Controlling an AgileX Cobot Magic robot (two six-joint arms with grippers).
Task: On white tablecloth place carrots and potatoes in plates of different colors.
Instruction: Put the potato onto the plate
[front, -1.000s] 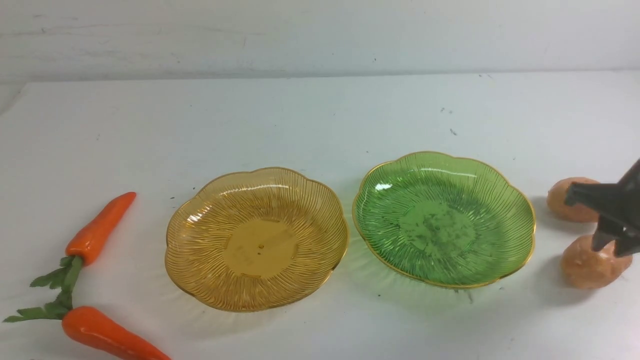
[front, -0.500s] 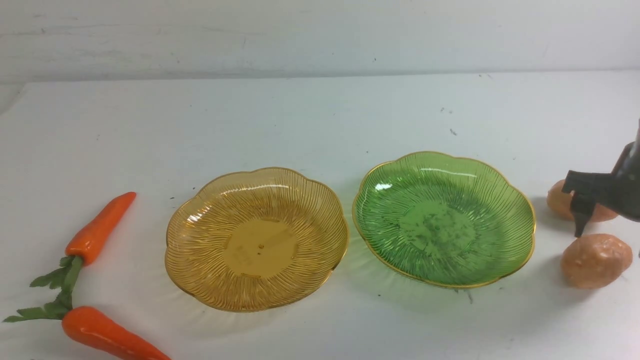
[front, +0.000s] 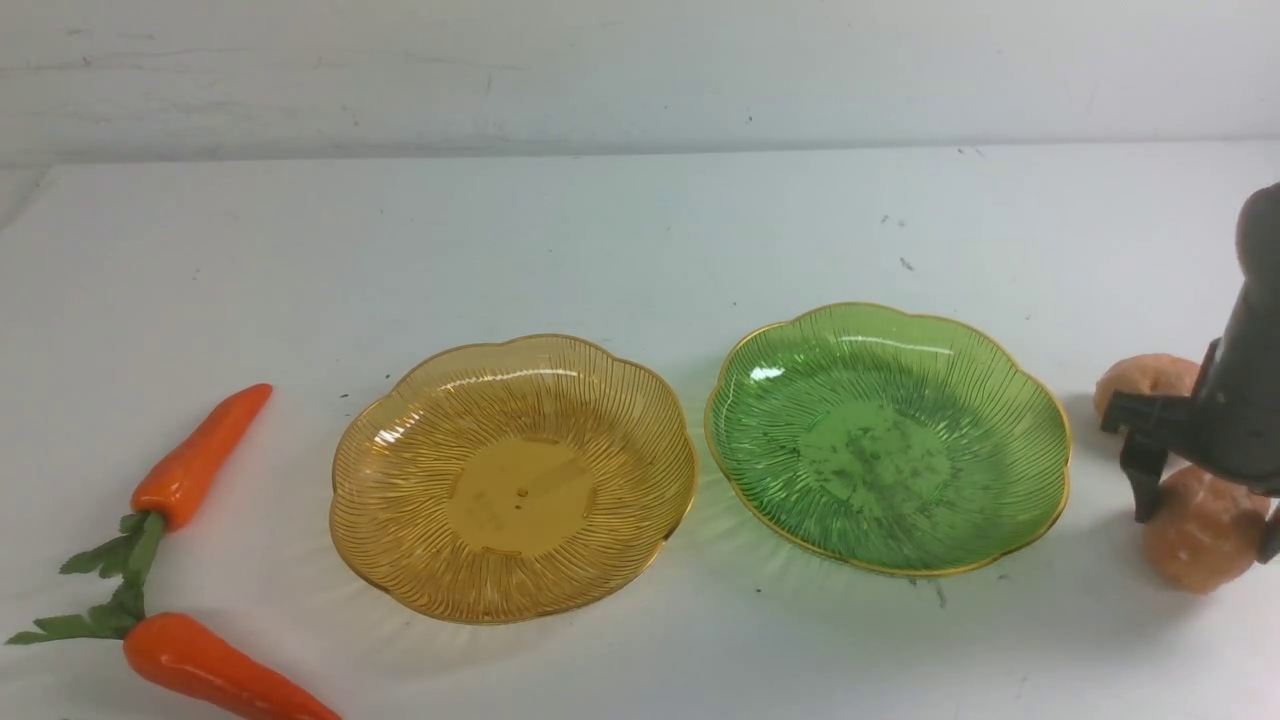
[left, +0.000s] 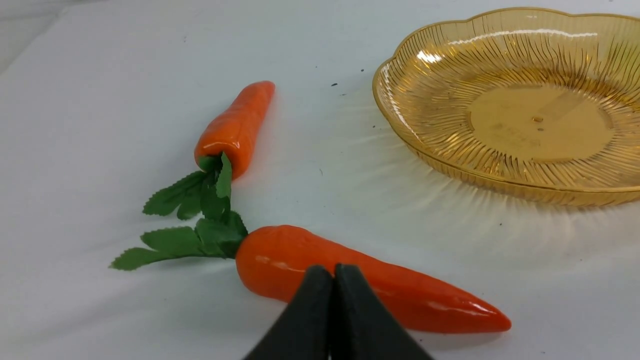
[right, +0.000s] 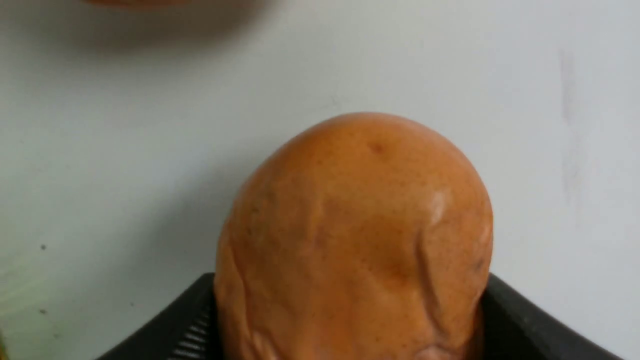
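Observation:
On the white tablecloth (front: 640, 250) an amber plate (front: 345, 470) and a green plate (front: 715, 420) stand side by side, both empty. Two orange carrots lie left of the amber plate, the far carrot (front: 200, 460) and the near carrot (front: 215, 670). Right of the green plate are the far potato (front: 1145, 378) and the near potato (front: 1200, 550). My right gripper (front: 1207, 535) straddles the near potato (right: 355, 225), and both fingers press its sides. The left gripper (left: 332, 272) is shut and empty, hovering in front of the near carrot (left: 400, 290); the front view does not show it.
The right arm's black body partly hides the far potato in the front view. A pale wall runs along the cloth's far edge. The far carrot (left: 235, 130) and the amber plate (left: 400, 125) also show in the left wrist view, the leafy tops touching.
My right gripper rose off the near potato, opened wide, then came down around it with a finger on each side. The potato shifted slightly to the right. Everything else stayed still.

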